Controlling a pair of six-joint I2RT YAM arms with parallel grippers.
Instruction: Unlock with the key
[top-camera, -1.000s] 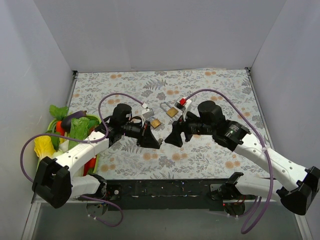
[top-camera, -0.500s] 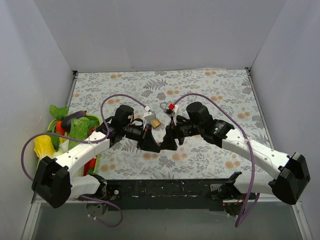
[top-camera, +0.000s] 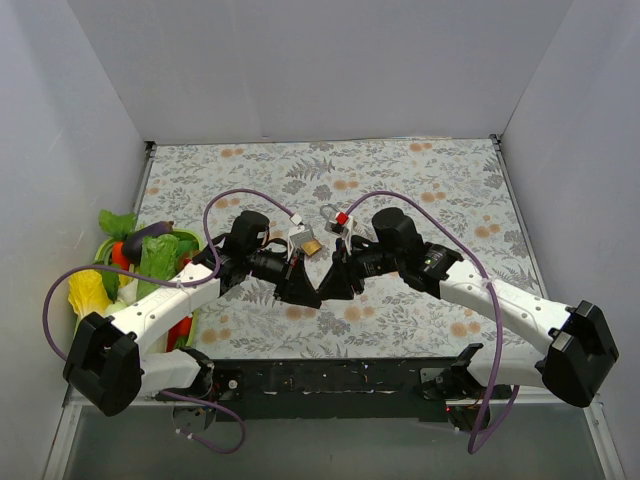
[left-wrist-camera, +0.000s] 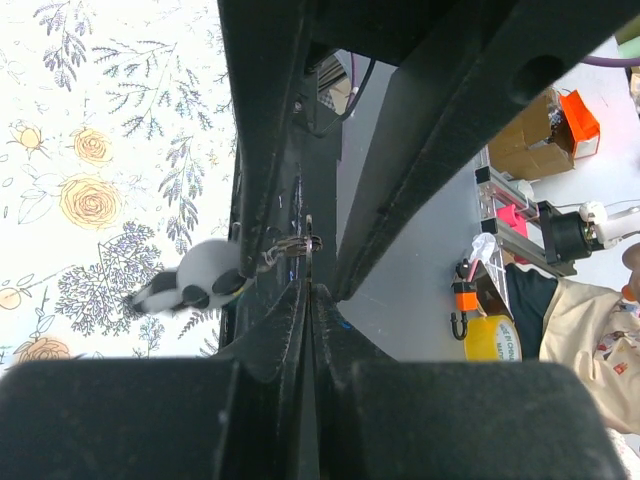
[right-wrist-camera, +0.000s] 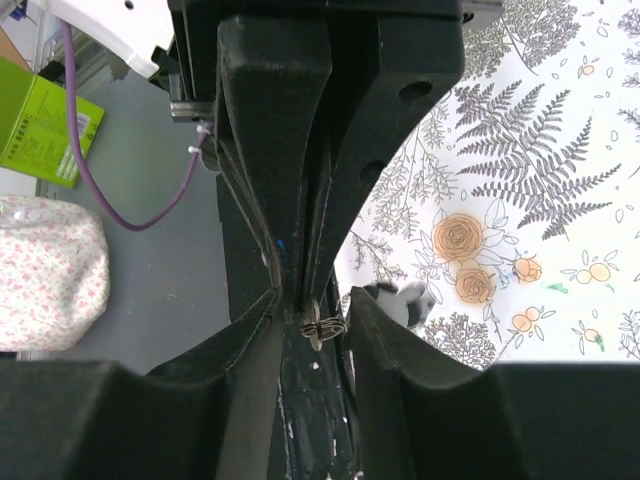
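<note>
Near centre of the table (top-camera: 430, 180), the two arms meet tip to tip. Left gripper (top-camera: 311, 296): clenched on the key (left-wrist-camera: 307, 243), with its ring showing at the fingertips. Right gripper (top-camera: 327, 291): jaws apart, straddling that key — whether they touch it cannot be told. Just beyond, a brass padlock (top-camera: 312, 245) lies on the table, clear of both sets of fingertips.
</note>
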